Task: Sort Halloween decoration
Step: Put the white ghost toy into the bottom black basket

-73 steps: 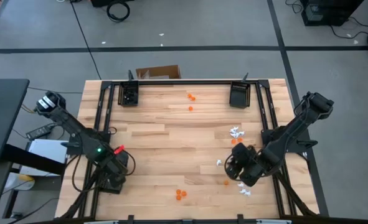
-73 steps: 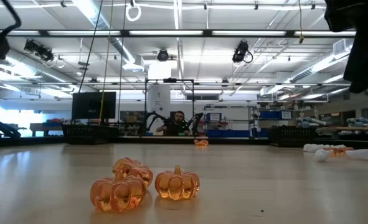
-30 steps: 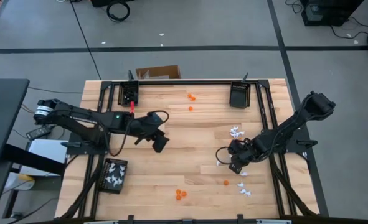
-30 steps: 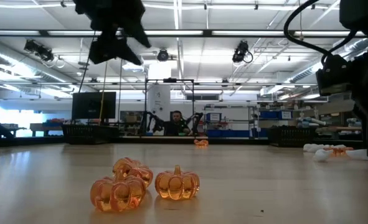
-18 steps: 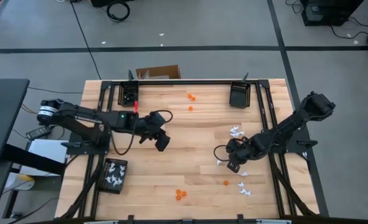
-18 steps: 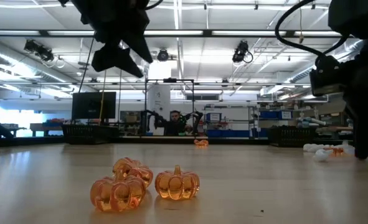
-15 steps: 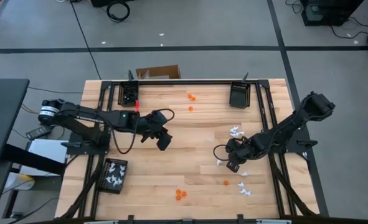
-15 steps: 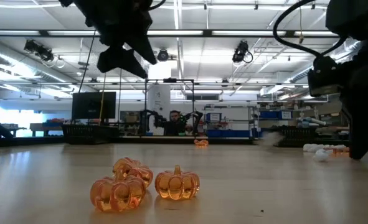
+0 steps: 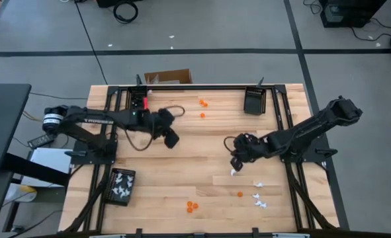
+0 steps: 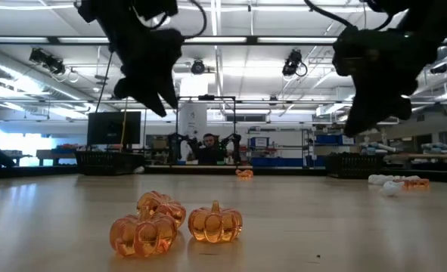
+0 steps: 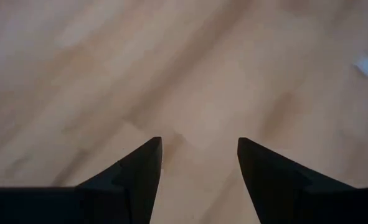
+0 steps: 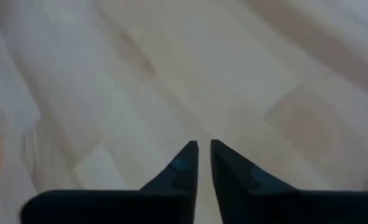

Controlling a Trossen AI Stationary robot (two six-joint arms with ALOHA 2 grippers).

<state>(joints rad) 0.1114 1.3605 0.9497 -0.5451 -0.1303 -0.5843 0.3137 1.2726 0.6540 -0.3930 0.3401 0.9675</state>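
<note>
The decorations lie scattered on the wooden table. White trinkets (image 9: 257, 194) sit near the right side and one (image 9: 233, 172) lies just below my right gripper. Orange pumpkins rest on their bases near the front edge (image 9: 192, 206) (image 10: 215, 224), with others toward the far edge (image 9: 202, 103). My left gripper (image 9: 171, 139) (image 11: 199, 155) hovers open over bare wood left of centre. My right gripper (image 9: 237, 160) (image 12: 203, 152) hangs above the table right of centre, shut, with nothing showing between its tips.
A black tray (image 9: 121, 187) with white trinkets in it sits at the near left corner. Two more black trays (image 9: 137, 100) (image 9: 254, 101) stand at the far edge. A single orange piece (image 9: 240, 194) lies near the white ones. A person shows far behind the table (image 10: 209, 148).
My left gripper has moved a long way toward the table's far edge, still open. My right gripper has shifted a little toward the table's centre and far side.
</note>
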